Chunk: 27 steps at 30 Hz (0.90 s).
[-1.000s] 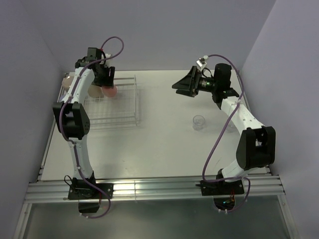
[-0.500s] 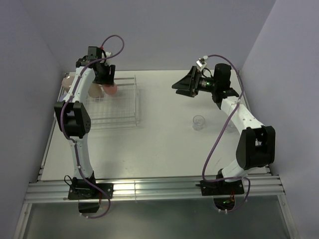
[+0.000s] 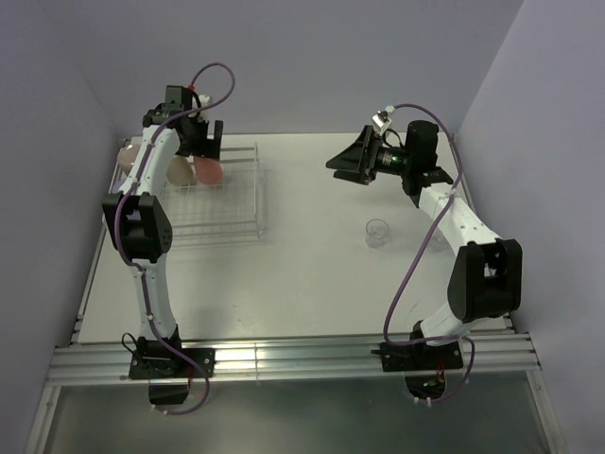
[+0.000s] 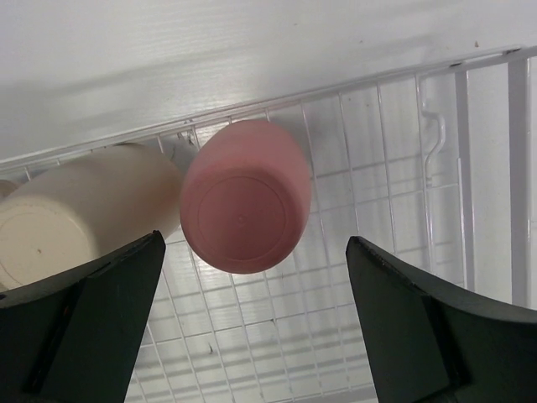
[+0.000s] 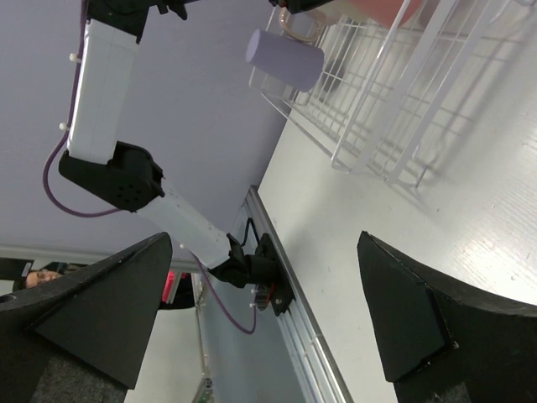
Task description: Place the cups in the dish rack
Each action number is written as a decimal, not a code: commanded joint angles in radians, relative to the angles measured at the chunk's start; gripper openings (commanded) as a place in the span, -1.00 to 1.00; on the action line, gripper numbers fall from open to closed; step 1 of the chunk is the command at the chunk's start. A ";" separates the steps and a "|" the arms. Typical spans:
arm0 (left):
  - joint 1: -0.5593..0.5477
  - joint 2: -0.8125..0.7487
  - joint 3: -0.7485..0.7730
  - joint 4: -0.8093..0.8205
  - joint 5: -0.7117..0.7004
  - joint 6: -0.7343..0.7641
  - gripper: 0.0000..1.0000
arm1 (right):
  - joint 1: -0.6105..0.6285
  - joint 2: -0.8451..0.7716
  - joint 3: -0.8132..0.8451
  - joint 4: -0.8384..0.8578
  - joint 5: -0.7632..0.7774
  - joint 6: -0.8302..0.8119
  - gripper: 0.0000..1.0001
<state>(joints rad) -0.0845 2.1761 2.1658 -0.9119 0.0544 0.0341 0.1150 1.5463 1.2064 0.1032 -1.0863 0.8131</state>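
Pale lavender walls (image 3: 331, 57) enclose a white table (image 3: 312, 274) on the left, far and right sides, with aluminium rails (image 3: 302, 357) along its near edge.

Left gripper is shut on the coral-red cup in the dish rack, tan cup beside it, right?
No. The left wrist view shows the left gripper open, fingers wide apart and clear of the coral-red cup. The cup does sit in the dish rack, tan cup beside it.
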 commanded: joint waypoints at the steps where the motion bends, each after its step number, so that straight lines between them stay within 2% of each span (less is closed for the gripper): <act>1: 0.002 -0.015 0.054 0.022 -0.010 0.007 0.97 | -0.003 -0.005 0.047 0.024 -0.014 -0.008 1.00; 6: 0.003 -0.094 0.000 0.085 0.024 0.000 0.99 | -0.003 -0.014 0.064 -0.002 -0.003 -0.072 1.00; 11: 0.003 -0.240 0.049 0.093 0.018 0.003 0.99 | -0.018 -0.043 0.116 -0.210 0.043 -0.261 1.00; 14: 0.003 -0.387 -0.013 0.142 0.028 0.013 0.99 | -0.041 -0.067 0.203 -0.419 0.100 -0.475 1.00; 15: 0.003 -0.433 -0.041 0.160 0.042 0.019 0.99 | -0.044 -0.072 0.229 -0.500 0.132 -0.644 0.99; 16: 0.003 -0.519 -0.076 0.192 0.095 0.035 0.99 | -0.047 -0.078 0.257 -0.654 0.169 -0.740 0.97; 17: 0.003 -0.556 -0.139 0.200 0.128 0.046 0.99 | -0.049 -0.090 0.283 -0.733 0.257 -0.855 0.95; 18: 0.002 -0.593 -0.165 0.202 0.163 0.056 0.99 | -0.048 -0.095 0.330 -0.814 0.313 -1.052 0.91; 19: 0.002 -0.652 -0.191 0.193 0.194 0.067 0.99 | -0.048 -0.101 0.346 -0.949 0.366 -1.133 0.85; 21: 0.002 -0.699 -0.259 0.165 0.298 0.076 0.99 | -0.043 -0.117 0.366 -1.072 0.532 -1.353 0.73; 22: 0.000 -0.740 -0.317 0.154 0.327 0.075 0.99 | -0.038 -0.121 0.360 -1.170 0.578 -1.405 0.59; 23: 0.000 -0.762 -0.354 0.151 0.358 0.072 0.99 | -0.034 -0.133 0.346 -1.201 0.626 -1.445 0.54; 25: -0.006 -0.830 -0.476 0.168 0.453 0.063 0.99 | 0.000 -0.149 0.268 -1.235 0.759 -1.491 0.34; 27: -0.032 -0.871 -0.559 0.221 0.498 0.055 0.99 | 0.052 -0.173 0.164 -1.217 0.865 -1.485 0.25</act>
<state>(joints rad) -0.0917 1.2732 1.7397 -0.6983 0.3988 0.0853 0.1085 1.3933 1.4715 -0.9428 -0.4706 -0.4835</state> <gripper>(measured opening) 0.993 0.638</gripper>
